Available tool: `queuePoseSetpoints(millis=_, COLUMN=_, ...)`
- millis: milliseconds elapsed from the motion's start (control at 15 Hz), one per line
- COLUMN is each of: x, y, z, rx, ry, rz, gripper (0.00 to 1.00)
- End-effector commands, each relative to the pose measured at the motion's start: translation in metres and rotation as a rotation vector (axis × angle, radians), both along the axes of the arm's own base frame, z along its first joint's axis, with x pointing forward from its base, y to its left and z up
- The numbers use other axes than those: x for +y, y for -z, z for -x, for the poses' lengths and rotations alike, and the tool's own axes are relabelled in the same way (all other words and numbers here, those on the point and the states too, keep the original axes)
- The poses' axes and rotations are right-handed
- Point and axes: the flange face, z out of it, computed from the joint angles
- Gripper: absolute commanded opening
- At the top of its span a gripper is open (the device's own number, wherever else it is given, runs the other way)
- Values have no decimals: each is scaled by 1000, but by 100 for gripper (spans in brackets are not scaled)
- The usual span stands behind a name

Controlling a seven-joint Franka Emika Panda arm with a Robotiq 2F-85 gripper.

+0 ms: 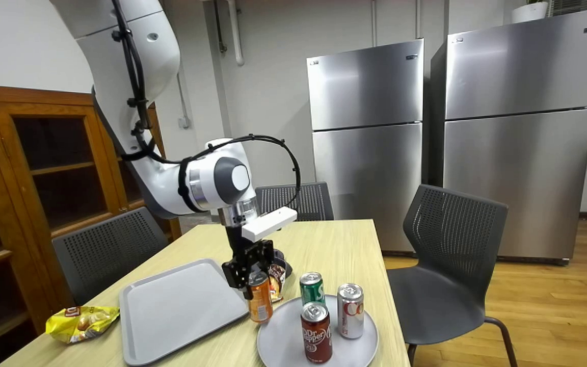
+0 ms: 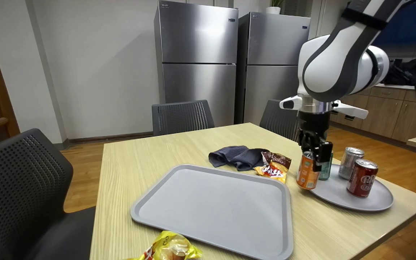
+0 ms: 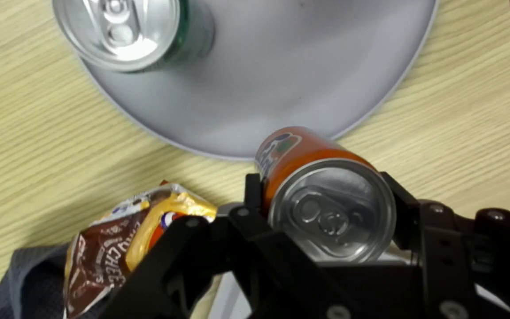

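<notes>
My gripper point(image 3: 323, 195) is shut on an orange soda can point(image 3: 332, 208), with one black finger on each side near the can's silver top. In both exterior views the gripper point(image 1: 250, 279) point(image 2: 311, 155) points down. The can point(image 1: 261, 304) point(image 2: 307, 174) is nearly upright, between the grey tray point(image 1: 186, 300) and the round grey plate point(image 1: 286, 351). I cannot tell whether its base touches the table. On the plate stand a green can point(image 1: 312, 290), a dark red Dr Pepper can point(image 1: 316, 334) and a silver can point(image 1: 350, 311). The green can point(image 3: 120, 33) also shows in the wrist view.
A brown and orange chip bag point(image 2: 274, 166) and a dark grey cloth point(image 2: 237, 157) lie behind the tray. A yellow snack bag point(image 1: 82, 322) lies beside the tray. Dark chairs point(image 1: 446, 275) stand around the wooden table point(image 2: 139, 159). Two steel fridges point(image 1: 367, 153) stand behind.
</notes>
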Motion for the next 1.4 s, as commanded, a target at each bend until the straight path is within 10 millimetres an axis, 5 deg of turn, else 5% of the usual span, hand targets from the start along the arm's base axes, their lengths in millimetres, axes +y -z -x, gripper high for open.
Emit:
queuePoseSetpoints(millis=0, x=34, y=-19, z=-5, rx=-25, ry=-31, rz=-25, gripper=38)
queuePoseSetpoints(millis=733, x=148, y=-29, z=-22, rx=-42, ry=-174, rz=-41, gripper=38)
queuePoseSetpoints(millis=1333, x=236, y=-15, z=-38, rx=-12, ry=-262, rz=-19, gripper=38)
